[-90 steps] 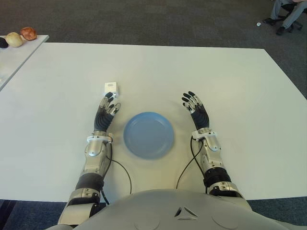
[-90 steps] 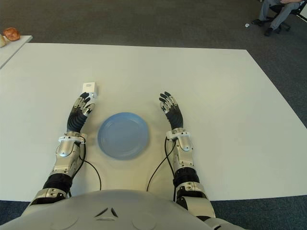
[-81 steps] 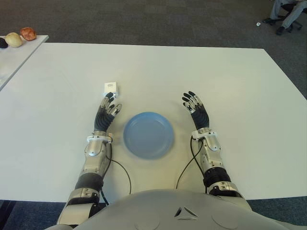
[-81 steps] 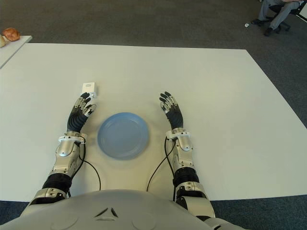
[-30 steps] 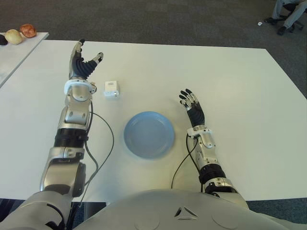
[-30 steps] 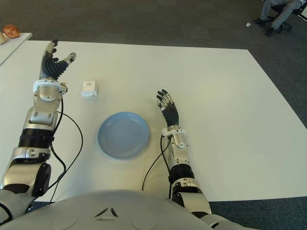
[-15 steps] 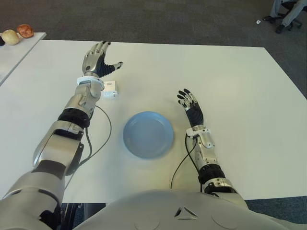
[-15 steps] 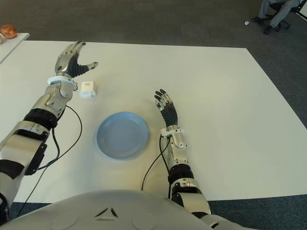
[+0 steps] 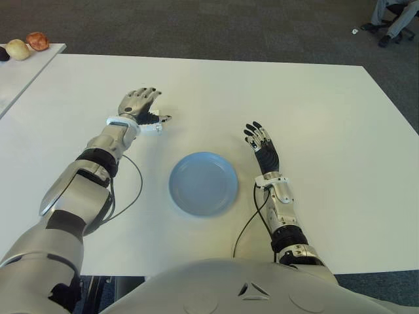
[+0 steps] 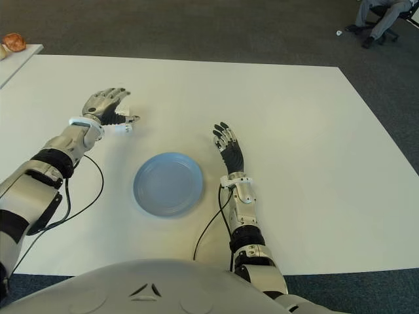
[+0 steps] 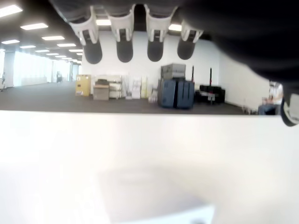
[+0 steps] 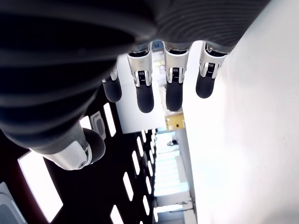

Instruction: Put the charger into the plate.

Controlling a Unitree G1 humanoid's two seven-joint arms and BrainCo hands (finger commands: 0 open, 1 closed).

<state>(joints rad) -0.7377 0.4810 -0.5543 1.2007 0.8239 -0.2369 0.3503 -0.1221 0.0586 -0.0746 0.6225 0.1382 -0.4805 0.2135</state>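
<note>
White table fills the view, with dark grey carpet beyond its far edge. At centre sits a blue plate, bare table all round it. Left of it and farther back, the left hand hovers over the white charger, fingers spread, grasping nothing. Right hand shows just right of the plate, fingers relaxed and holding nothing.

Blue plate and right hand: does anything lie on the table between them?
No. In the left eye view only bare white table separates the blue plate from the right hand.
</note>
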